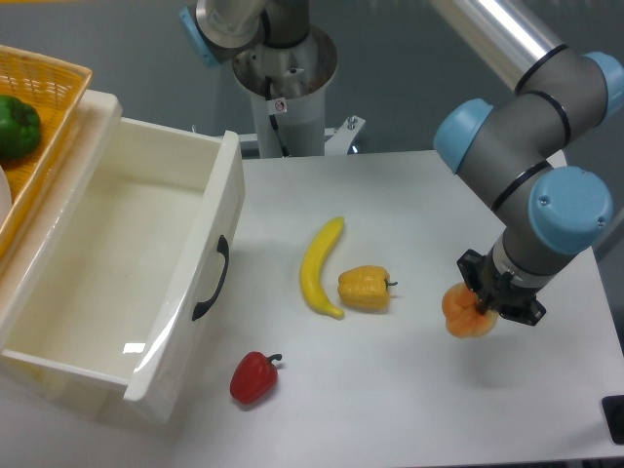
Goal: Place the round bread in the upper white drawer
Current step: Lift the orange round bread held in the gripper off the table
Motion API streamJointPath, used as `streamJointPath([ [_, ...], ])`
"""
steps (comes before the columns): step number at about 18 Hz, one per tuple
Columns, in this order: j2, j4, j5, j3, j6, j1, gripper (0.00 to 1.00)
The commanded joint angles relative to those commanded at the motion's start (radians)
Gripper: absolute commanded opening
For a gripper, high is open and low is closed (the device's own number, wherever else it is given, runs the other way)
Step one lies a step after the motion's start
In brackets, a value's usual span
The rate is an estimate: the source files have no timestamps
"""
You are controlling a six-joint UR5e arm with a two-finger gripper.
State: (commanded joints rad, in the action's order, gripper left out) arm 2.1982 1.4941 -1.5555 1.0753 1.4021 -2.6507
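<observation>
One arm reaches in from the upper right, its claw (pixel 485 304) pointing down at about four o'clock from the table's middle and closed around the round bread (pixel 462 312). The orange bun sits between the fingers, its left side bulging out past them; it is raised well above the table (pixel 409 409), clear of the surface. Well apart from it, at nine o'clock across the table, the upper white drawer (pixel 68 292) stands pulled open, its black curved handle (pixel 212 279) facing the middle of the table and its glossy inside bare. Between drawer and bun lie three items: a banana (pixel 318 267) near the centre, curving from twelve o'clock down to six; a yellow pepper (pixel 364 289) just beside the banana's lower end, on its three o'clock side, stem pointing toward the claw; and a red pepper (pixel 254 376) at about seven o'clock from the banana, near the drawer's front corner. At ten o'clock, behind the drawer in the far left corner, an orange wicker basket (pixel 54 83) holds a green pepper (pixel 17 128). The arm's grey base column (pixel 286 97) rises at twelve o'clock, beyond the table's far edge.
</observation>
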Motion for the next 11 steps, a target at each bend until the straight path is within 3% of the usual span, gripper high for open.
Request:
streamJointPath([
  [11, -0.015, 0.0, 0.08, 0.005, -0.04, 0.0, 0.0],
])
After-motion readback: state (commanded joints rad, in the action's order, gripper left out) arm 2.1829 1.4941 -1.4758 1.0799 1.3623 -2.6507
